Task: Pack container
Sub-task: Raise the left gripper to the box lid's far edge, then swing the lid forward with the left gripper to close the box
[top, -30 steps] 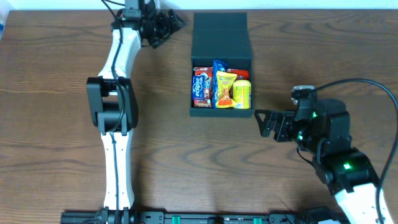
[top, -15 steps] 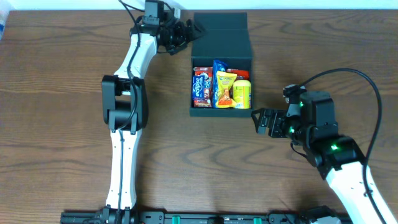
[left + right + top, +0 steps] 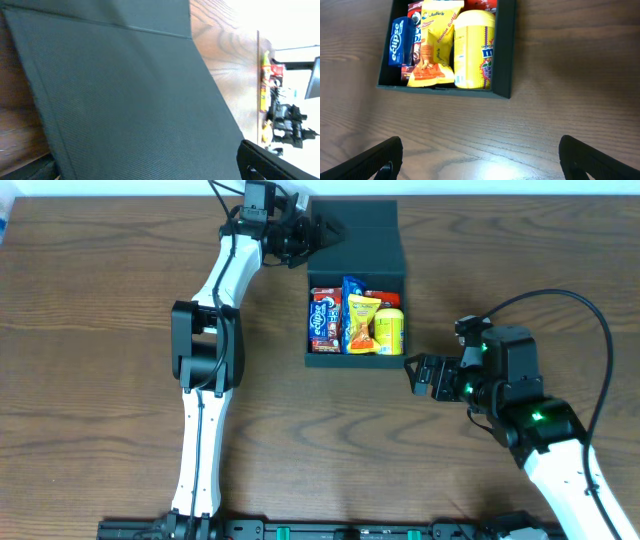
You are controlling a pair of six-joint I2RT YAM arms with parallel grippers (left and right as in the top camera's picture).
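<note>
One dark teal container (image 3: 356,361) is sitting mid-table (image 3: 100,330), its single lid flap (image 3: 355,240) lying open behind it. Inside I'm counting one yellow tub (image 3: 389,330), one yellow packet (image 3: 362,315) and one blue pack (image 3: 322,320), with others partly hidden. Two arms are working. The left gripper (image 3: 322,232), fingers spread, has swung right onto the flap's left edge. The right gripper (image 3: 418,375), also spread and empty, has edged closer to the front corner.

I count one container (image 3: 358,225); inside it sit one yellow tube (image 3: 389,330), one yellow packet (image 3: 362,315) and two blue ones, the eclipse packet (image 3: 321,320) and a taller blue packet (image 3: 351,290). Red wrapping (image 3: 382,298) shows behind them; how many pieces, I can't tell.
</note>
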